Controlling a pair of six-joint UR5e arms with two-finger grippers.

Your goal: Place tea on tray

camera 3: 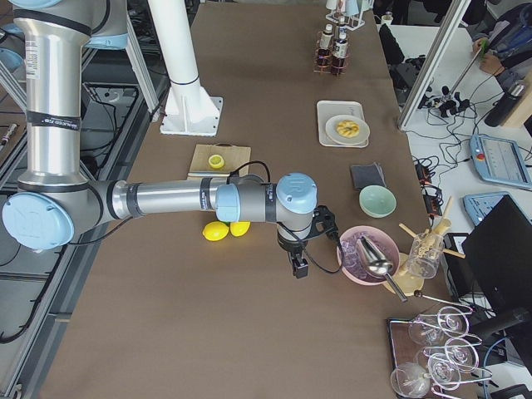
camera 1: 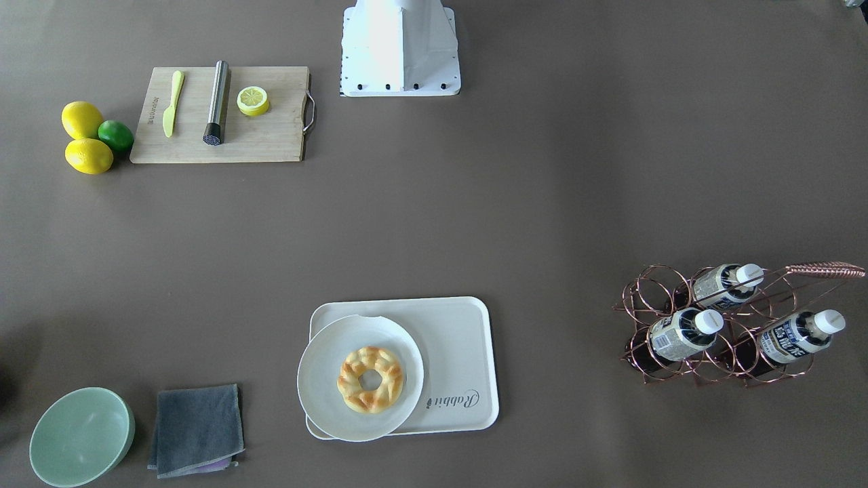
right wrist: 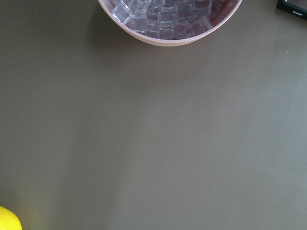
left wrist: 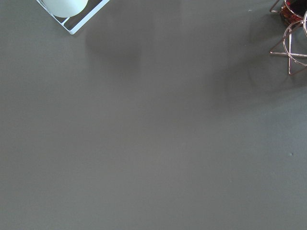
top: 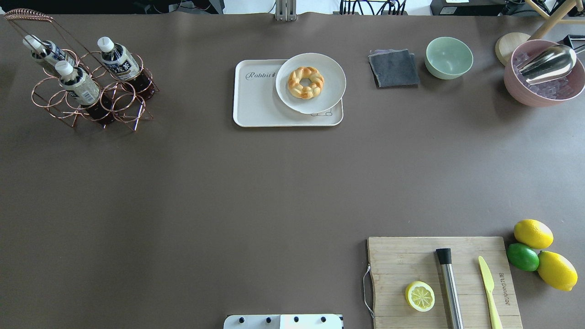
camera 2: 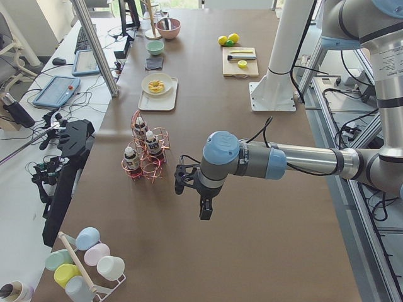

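While all three small clear plastic bottles of dark reddish-brown tea sit untouched in the copper wire rack (top: 91, 98), nothing of the task is done yet.

- Far left of table: the rack holds the bottles slanted, white caps raised and pointing toward the robot's left, dark bases low in the rings. Bottle nearest the tray (top: 119, 58); the other two (top: 45, 52), (top: 77, 82) are beyond it.
- Left gripper (camera 2: 200, 201): seen only in the left side view, hanging fingers-down over bare table near the rack, on its robot-ward side. Finger spread: cannot tell. Its wrist camera catches only a corner of the rack (left wrist: 290, 45) at the frame's upper right, so the bottles lie off that way, not beneath it.
- Centre: cream-white rectangular plastic tray (top: 260, 109), its right part taken by a round white plate (top: 329, 73) with a braided ring pastry (top: 305, 82). The bare strip faces the rack.
- Right: right gripper (camera 3: 299, 264) hangs beside the pink bowl of ice cubes (camera 3: 370, 253), well apart from rack and tray. Open or closed: cannot tell.

Judgement: the left arm is much the nearer. It must shift toward the rack, line up with a bottle's slant and draw it out cap-first.
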